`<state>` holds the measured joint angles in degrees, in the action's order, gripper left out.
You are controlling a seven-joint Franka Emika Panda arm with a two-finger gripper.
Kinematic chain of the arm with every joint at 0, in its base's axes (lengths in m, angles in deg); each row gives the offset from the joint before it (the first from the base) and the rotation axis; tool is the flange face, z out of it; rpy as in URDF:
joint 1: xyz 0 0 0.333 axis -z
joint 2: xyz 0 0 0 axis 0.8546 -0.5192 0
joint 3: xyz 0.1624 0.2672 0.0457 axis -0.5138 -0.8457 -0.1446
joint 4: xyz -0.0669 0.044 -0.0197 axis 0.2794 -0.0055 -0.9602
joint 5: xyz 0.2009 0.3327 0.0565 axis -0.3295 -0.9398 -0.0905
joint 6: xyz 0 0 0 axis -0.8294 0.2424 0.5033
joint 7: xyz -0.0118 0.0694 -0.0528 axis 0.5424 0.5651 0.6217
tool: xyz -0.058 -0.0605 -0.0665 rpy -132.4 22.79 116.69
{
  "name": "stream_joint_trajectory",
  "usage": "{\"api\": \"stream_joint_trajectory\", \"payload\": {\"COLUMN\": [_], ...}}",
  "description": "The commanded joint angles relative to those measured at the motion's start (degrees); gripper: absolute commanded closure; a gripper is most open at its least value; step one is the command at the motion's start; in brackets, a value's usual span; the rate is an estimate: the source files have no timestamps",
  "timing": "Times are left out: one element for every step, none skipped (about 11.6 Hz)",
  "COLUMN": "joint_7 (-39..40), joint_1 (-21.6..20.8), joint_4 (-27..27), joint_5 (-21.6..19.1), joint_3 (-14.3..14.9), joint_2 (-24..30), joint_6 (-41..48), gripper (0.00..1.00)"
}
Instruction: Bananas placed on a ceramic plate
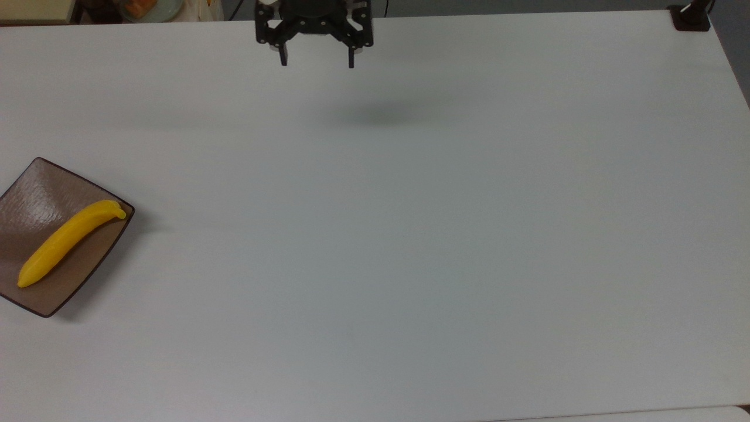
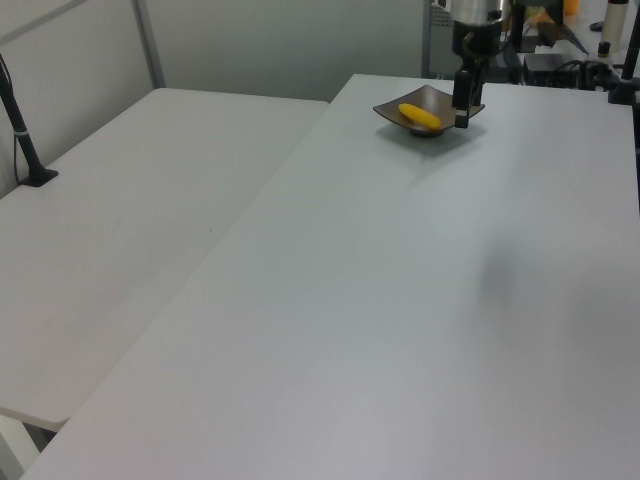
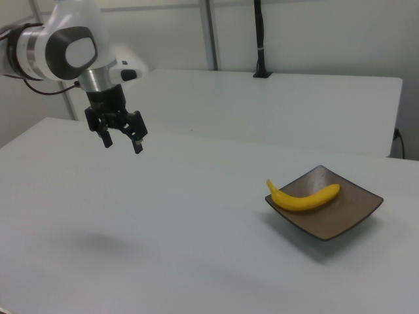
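Claw (image 1: pixel 317 60): fingers spread, empty, hanging high over the white table (image 1: pixel 410 246) at the top view's far edge. Banana (image 1: pixel 67 240): lying diagonally on the brown plate (image 1: pixel 32 193), far left in the top view. I judge placement done; I move level, with nothing obstructing.

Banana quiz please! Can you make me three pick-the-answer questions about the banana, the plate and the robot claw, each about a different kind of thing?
1. Where is the banana?
A. On the bare table
B. On the plate
C. In the gripper

2. What colour is the plate?
A. Brown
B. Blue
C. White

3. How is the gripper right now?
A. Shut on the banana
B. Pressed flat on the table
C. Open and empty, up in the air

Answers:
1. B, the banana lies across the plate.
2. A, it is glossy brown with a dark rim.
3. C, its fingers are spread apart above the table, far from the plate.
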<state>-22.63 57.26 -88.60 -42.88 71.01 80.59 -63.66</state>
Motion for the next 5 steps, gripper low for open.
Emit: {"api": "stream_joint_trajectory", "payload": {"joint_7": [3.8,3.2,3.1,3.1,3.1], "joint_1": [-2.9,-2.9,-2.9,-2.5,-2.6], "joint_4": [-0.4,-0.4,-0.4,-0.4,-0.4], "joint_5": [-0.7,-0.7,-0.6,-0.7,-0.6], "joint_3": [4.5,4.5,4.5,4.5,4.5], "joint_2": [0.5,0.6,1.0,1.1,1.2], "joint_6": [0.9,0.9,1.0,1.0,1.0], "gripper": [0.00,0.00,0.00,0.00,0.00]}}
